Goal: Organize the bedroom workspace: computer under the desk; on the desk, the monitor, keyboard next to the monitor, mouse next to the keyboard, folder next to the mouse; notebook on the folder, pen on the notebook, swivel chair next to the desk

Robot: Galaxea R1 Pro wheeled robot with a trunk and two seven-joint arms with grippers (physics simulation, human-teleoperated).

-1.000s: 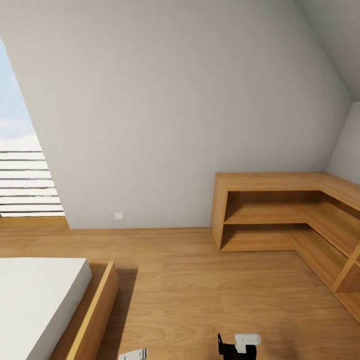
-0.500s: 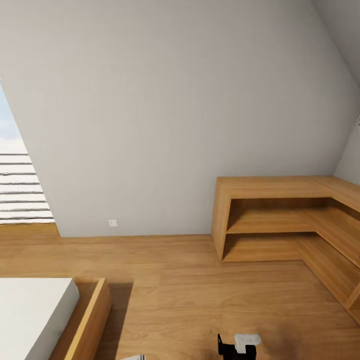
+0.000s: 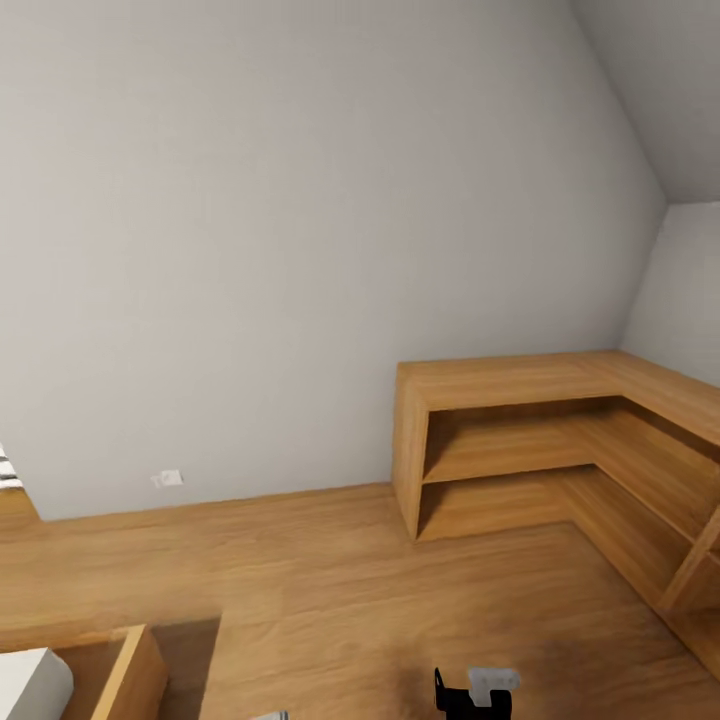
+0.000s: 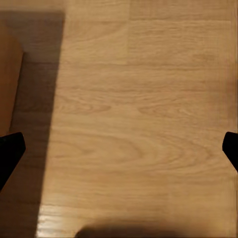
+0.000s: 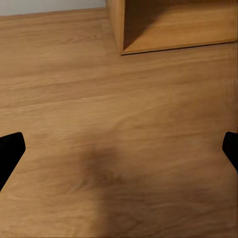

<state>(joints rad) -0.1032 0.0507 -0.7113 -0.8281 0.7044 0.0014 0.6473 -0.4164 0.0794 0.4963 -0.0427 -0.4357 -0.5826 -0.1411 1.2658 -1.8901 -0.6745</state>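
My right gripper (image 3: pixel 478 692) shows at the bottom edge of the head view, black with a pale grey part, hanging over the wooden floor (image 3: pixel 330 590). In the right wrist view the right gripper (image 5: pixel 119 151) is open, its black fingertips (image 5: pixel 10 151) far apart with bare floor between them. The left gripper (image 4: pixel 119 148) is open too, its fingertips (image 4: pixel 10 151) at the two sides of the left wrist view over floor boards, holding nothing.
A low L-shaped wooden shelf unit (image 3: pixel 520 440) stands against the grey wall (image 3: pixel 300 250) at the right and runs along the right side. A corner of the wooden bed frame (image 3: pixel 120 680) lies at the lower left. A wall socket (image 3: pixel 167 478) sits low on the wall.
The camera has turned right and moved on: the window and the bed have slid off to the left, and the shelf unit looks nearer. The right gripper holds the same pose, but the left has sunk almost out of the head view.
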